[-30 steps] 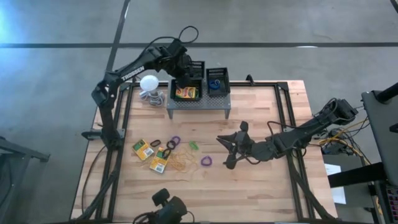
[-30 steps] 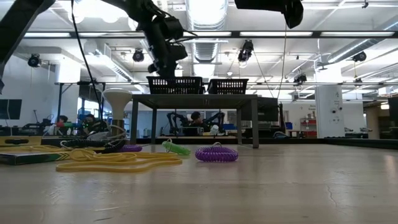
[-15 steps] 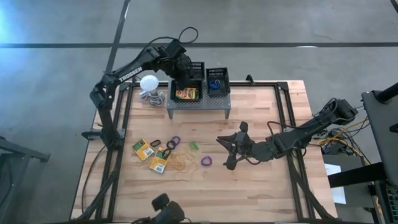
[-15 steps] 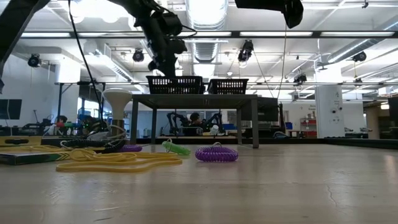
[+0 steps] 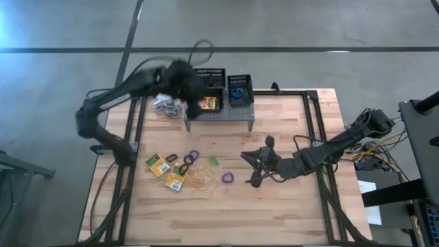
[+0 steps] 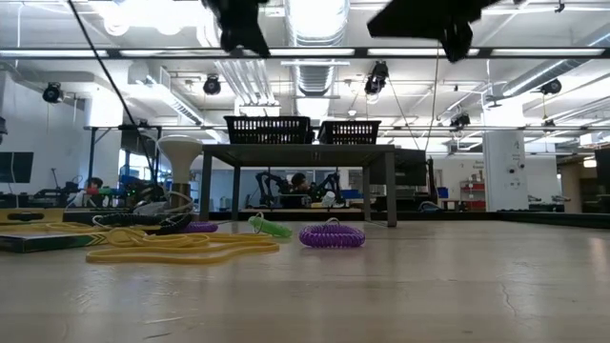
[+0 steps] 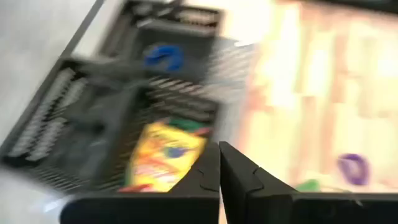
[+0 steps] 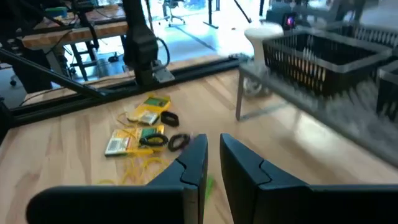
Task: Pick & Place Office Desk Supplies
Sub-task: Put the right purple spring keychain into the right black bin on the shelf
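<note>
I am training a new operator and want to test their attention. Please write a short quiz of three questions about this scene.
1. True or false: a yellow-and-green box lies in a black mesh tray on the grey stand.
2. The second tray holds: A rubber bands; B a blue ring; C nothing.
3. Which is nearer the purple coil ring, the left gripper or the right gripper?
Key: 1 true; 2 B; 3 right gripper.

No legible text, label, brand or number found on the boxes point(image 5: 165, 171), trays point(image 5: 225, 85) or arms; print is blurred.
</note>
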